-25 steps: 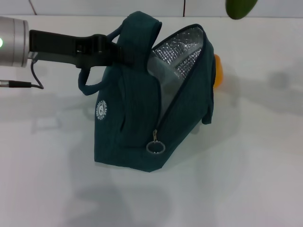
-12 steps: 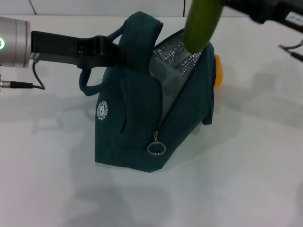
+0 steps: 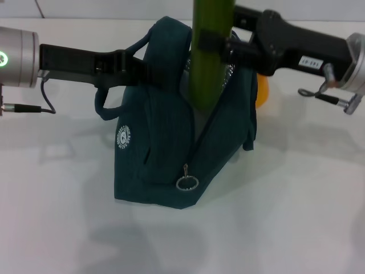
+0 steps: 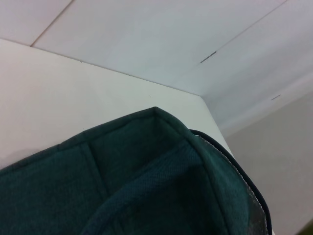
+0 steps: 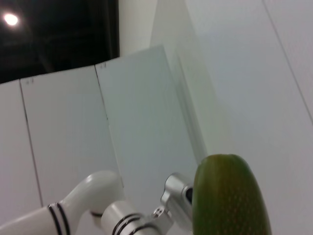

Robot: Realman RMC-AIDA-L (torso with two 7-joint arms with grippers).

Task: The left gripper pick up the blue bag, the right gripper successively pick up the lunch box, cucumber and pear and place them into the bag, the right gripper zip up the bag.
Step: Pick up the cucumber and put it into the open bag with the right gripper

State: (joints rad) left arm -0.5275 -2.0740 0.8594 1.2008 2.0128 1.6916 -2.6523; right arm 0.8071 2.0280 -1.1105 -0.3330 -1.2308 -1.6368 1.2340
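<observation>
The left tool (image 3: 134,64) is a plain black claw behind a silver cylinder with a green light and a thin black cable; the right tool (image 3: 219,48) is black with a white label sticker, silver wrist and metal fittings

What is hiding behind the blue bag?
An orange-yellow pear peeks out behind the blue bag, on its far right side. Only that edge shows; the bag and the right tool holding the cucumber cover the rest.
</observation>
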